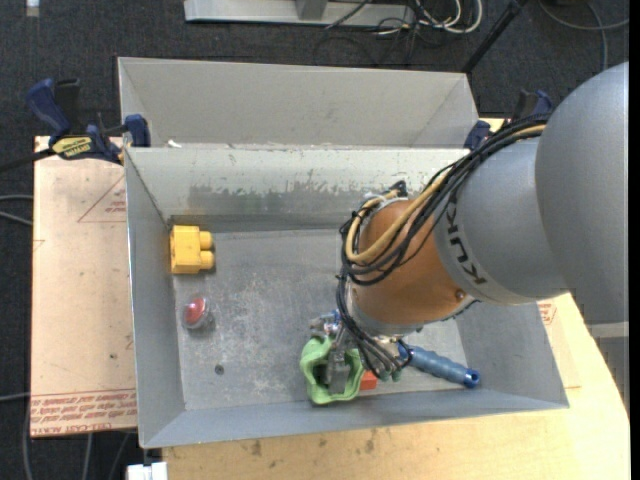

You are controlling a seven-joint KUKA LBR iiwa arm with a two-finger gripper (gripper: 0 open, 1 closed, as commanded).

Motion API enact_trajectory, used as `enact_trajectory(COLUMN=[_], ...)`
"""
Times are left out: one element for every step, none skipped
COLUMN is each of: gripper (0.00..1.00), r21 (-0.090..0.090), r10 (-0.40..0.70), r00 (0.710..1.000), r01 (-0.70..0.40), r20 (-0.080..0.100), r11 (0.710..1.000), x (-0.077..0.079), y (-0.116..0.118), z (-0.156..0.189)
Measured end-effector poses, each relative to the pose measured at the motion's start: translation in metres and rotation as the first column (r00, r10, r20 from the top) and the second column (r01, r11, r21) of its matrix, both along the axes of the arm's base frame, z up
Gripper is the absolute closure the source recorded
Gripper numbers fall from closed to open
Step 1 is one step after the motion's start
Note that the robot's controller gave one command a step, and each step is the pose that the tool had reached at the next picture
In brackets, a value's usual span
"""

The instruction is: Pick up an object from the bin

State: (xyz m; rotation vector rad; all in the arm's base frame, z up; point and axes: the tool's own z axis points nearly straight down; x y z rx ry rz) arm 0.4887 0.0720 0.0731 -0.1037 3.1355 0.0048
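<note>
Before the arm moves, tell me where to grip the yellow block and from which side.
Come straight down on the yellow block and pinch its plain body across the far and near faces. It lies alone; knobs bulge on its right and the bin's left wall slopes close, so those sides probably suit worse.

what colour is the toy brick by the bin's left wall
The brick is yellow, in the camera view.

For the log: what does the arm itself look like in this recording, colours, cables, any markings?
The arm is a thick, rounded, light grey body with dark lettering beginning KU. Its wrist wears a rounded orange cover, with black and pale yellow cables looped over it. Below sits a small dark grey gripper.
</note>
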Motion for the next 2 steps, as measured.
enact_trajectory(gripper=[1.00,1.00], r21=[-0.001,-0.005], r10=[-0.010,0.515], r00=[1.000,0.857], r01=[0.010,-0.515], r20=[0.007,0.003], r11=[1.000,0.857], x=[0.036,0.033], y=[-0.007,-0.015], z=[0.120,0.184])
